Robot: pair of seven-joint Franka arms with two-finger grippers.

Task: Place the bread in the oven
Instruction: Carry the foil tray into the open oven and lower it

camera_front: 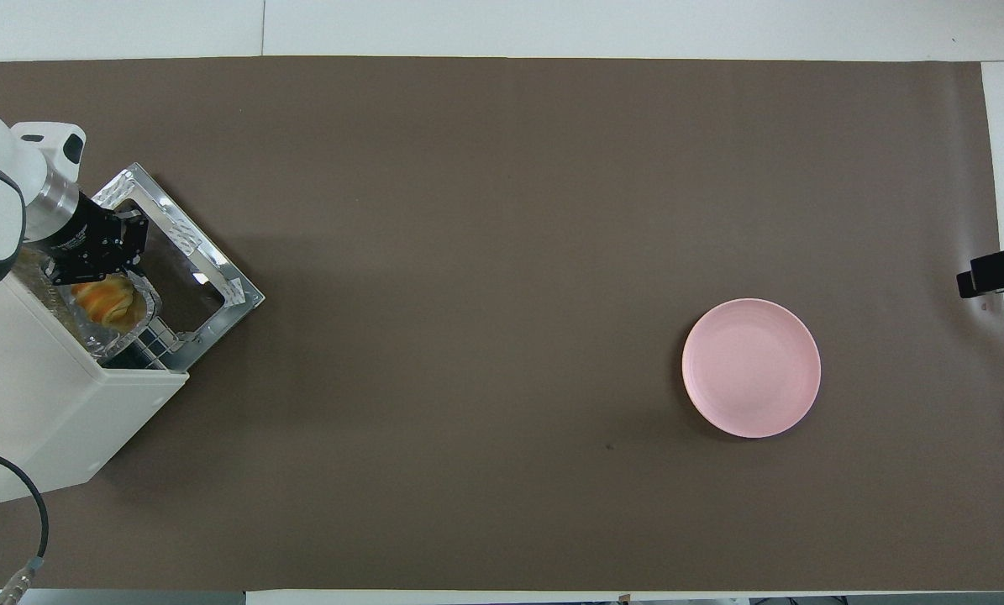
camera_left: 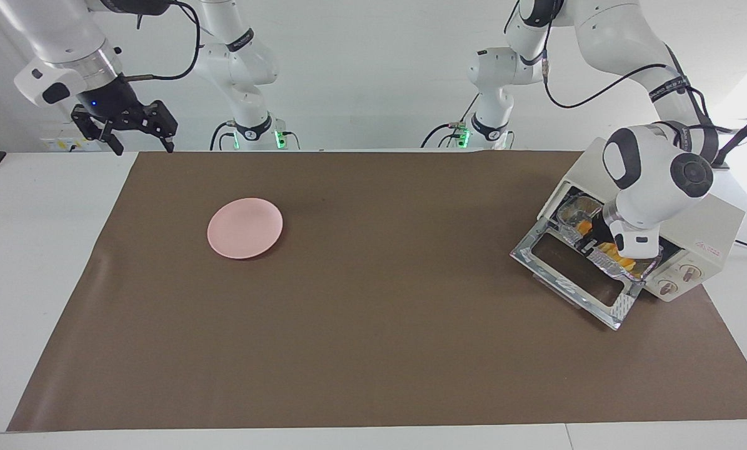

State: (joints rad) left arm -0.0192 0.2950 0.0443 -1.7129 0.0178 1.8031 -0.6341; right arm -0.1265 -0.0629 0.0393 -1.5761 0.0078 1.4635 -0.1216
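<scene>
Foil tray [camera_front: 105, 334] with bread [camera_front: 107, 303] is seen at the oven [camera_left: 711, 231] mouth under the left gripper [camera_front: 102, 252], finger state indiscernible; withdrawal could drag it out; the right gripper [camera_left: 137, 125], fingers apart, waits

Facing view looks from high across the table toward the robots; overhead view looks steeply down from above their end; both share the brown mat [camera_left: 373, 312], pink plate [camera_front: 751, 367] and oven [camera_left: 711, 231].

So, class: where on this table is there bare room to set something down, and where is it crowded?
Bare mat lies all around the pink plate and between it and the oven. It is crowded at the oven's open door, where the left gripper is at the bread in its foil tray.
</scene>
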